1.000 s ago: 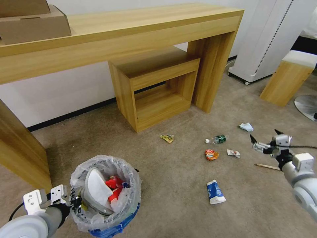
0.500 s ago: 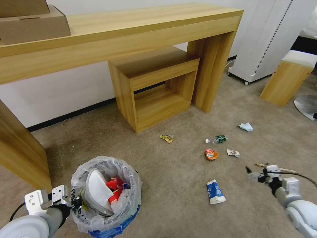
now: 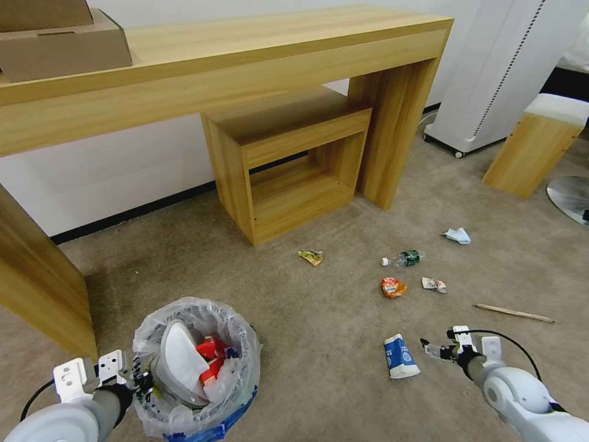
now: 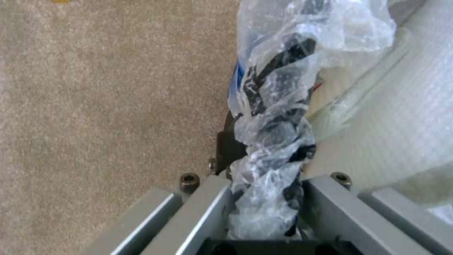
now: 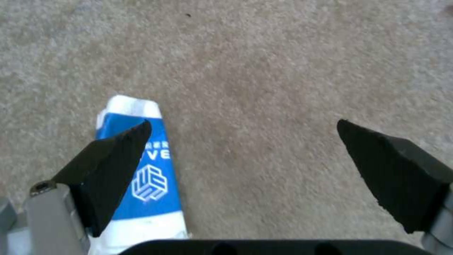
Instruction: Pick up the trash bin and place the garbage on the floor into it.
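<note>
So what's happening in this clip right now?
The robot is clearing litter from a beige carpet. Its left gripper is clamped on the bag-lined rim of the trash bin, which already holds a white slipper and red wrappers. Its right gripper, open, sits low beside the blue-white wrapper without gripping it. A small bottle, other wrappers and a wooden stick lie on the floor.

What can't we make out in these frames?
- Trash bin base: cut off by the head view's bottom edge.
- Blue-white wrapper near end: hidden behind a right gripper finger, right wrist view.
- Small bottle label: too small to read, head view.
</note>
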Robot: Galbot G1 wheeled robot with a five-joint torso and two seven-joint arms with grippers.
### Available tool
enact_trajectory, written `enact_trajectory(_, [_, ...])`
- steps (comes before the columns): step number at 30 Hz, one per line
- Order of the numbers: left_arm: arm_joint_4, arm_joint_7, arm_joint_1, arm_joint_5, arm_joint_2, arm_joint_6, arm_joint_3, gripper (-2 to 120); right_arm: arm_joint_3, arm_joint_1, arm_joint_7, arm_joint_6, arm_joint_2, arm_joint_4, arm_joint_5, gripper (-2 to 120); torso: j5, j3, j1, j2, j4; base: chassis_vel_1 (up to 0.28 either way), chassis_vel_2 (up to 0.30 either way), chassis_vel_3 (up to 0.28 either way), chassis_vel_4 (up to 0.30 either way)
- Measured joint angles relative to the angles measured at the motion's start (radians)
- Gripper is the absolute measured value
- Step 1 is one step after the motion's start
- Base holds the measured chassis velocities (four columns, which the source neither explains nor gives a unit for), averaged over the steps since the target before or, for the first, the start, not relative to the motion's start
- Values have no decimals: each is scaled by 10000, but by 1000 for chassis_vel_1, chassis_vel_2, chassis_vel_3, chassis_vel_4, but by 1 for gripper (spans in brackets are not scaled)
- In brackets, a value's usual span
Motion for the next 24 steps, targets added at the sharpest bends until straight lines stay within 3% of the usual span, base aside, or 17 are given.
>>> enact_trajectory(5, [26, -3, 16, 51, -61, -2, 0, 0, -335, 376, -141, 377, 98, -159, 39, 100, 2, 0, 0, 0, -2, 0, 0, 0, 0])
enact_trajectory(17, [22, -16, 138, 287, -376, -5, -30, 0, -1890, 1465, 110, 122, 935, -867, -173, 100, 3, 0, 0, 0, 0, 0, 0, 0, 0])
enact_trajectory(24, [36, -18, 178, 346, -464, -5, -52, 0, -2260, 1664, 203, 23, 1369, -1347, -406, 100, 1, 0, 0, 0, 0, 0, 0, 0, 0])
